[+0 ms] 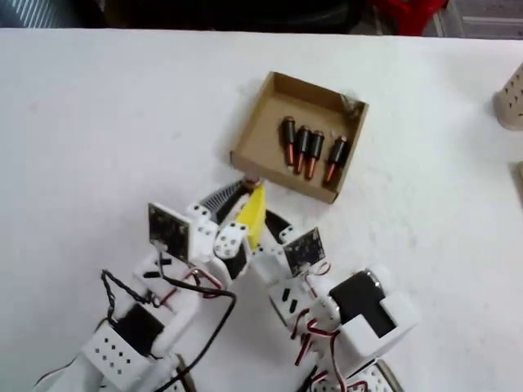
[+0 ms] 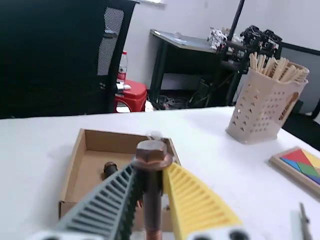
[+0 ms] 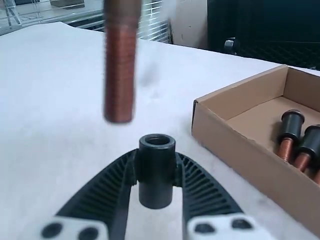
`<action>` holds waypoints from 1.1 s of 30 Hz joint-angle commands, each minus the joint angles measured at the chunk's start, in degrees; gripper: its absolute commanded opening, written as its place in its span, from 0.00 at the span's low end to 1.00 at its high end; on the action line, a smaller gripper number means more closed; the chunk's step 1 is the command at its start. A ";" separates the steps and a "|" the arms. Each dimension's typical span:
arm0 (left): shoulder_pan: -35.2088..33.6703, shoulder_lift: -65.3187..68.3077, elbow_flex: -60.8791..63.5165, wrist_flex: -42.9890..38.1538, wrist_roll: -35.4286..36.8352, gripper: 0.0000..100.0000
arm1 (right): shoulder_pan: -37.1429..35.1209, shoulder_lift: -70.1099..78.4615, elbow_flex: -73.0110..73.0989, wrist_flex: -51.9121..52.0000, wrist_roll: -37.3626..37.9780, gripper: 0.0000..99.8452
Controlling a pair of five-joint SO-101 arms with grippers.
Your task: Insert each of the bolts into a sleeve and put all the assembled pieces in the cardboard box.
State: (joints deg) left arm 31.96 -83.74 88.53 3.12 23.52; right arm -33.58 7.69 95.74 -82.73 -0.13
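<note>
Copper-coloured threaded metal bolt [image 2: 151, 200] with a hexagonal head stands upright, clamped between the grey and yellow ribbed fingers of the left gripper [image 2: 150, 167], just beside the near wall of the shallow brown cardboard box [image 1: 263, 135]. The right gripper [image 3: 156, 157], with black ribbed fingers, grasps a short black cylindrical sleeve [image 3: 155, 175] upright, bore facing up, also just outside the box. The bolt's tip hangs above the sleeve without touching it. It appears offset to the side away from the box, so it is not yet lined up with the bore. Four assembled pieces [image 1: 314, 152] lie side by side inside the box. Several things could go wrong from here. Lowering the bolt while it is offset would land its tip on the sleeve's rim, which could tilt the sleeve in its grip or knock it free. The threads may bind if the bolt enters at a tilt. The two arms are close together and could collide, and either could nudge the box.
</note>
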 commanded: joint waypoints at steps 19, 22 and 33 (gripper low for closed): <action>-6.20 27.47 -7.82 -20.75 0.09 0.02 | -0.31 -0.66 -0.18 -1.45 0.00 0.02; -6.29 27.82 -7.74 -20.57 0.09 0.02 | -0.48 -0.66 -0.18 -1.45 0.00 0.02; -6.29 28.00 -7.91 -18.20 4.92 0.02 | -0.48 -0.57 -0.18 -3.47 0.00 0.02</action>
State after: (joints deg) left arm 24.92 -55.87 84.48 -14.90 26.86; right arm -33.49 7.69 95.74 -84.75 -0.13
